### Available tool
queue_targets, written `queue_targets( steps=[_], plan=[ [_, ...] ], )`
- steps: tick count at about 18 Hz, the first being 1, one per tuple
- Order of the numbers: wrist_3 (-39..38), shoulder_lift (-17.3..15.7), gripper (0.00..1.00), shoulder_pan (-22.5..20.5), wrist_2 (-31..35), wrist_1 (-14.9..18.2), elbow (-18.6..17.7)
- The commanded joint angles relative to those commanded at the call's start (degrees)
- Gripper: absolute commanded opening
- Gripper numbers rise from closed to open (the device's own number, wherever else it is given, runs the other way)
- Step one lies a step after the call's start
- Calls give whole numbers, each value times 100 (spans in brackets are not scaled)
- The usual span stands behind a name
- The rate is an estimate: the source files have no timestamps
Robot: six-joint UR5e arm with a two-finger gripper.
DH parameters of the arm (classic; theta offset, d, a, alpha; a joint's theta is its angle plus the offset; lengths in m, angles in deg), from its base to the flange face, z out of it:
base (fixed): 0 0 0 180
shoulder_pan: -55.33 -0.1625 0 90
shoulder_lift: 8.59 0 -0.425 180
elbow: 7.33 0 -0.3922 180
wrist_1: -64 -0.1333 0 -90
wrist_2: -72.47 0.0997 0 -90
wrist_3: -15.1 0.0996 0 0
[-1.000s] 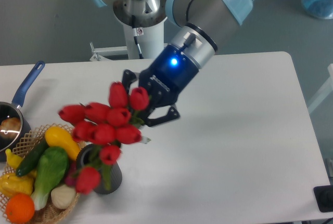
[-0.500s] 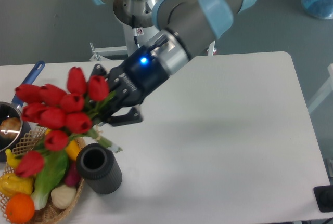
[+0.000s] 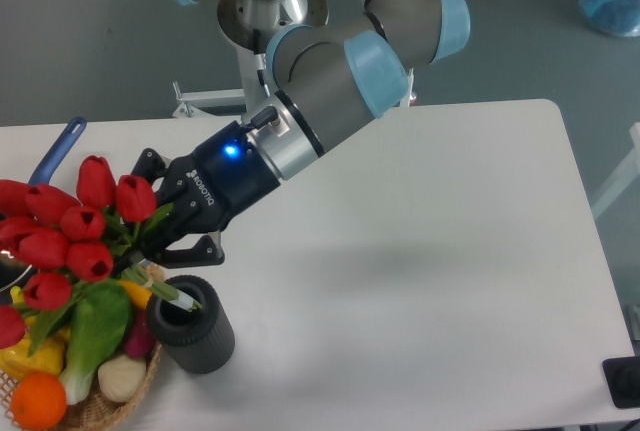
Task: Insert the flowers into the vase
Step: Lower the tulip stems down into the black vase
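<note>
While gripped by black two-finger tool (image 3: 160,234): bunch of red tulip flowers with green stems (image 3: 70,236), tilted left over woven wicker basket (image 3: 120,391), stem ends at mouth of dark grey ribbed vase (image 3: 192,324) on white surface (image 3: 430,251).

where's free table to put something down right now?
Bare: the whole right half of the table, from the vase to the right edge, and the strip along the back edge right of the arm. Crowded: front-left corner, where the wicker basket, saucepan, vase and the end effector holding the flowers bunch together.
</note>
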Motion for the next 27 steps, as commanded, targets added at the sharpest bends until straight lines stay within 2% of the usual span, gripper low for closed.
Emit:
queue_targets(
  steps=[15, 20, 24, 27],
  plan=[
    [9, 194, 17, 44, 26, 0, -158],
    [52, 352, 20, 44, 70, 0, -246],
    [272, 378, 23, 9, 70, 0, -386],
    [710, 396, 23, 0, 79, 9, -649]
  ],
)
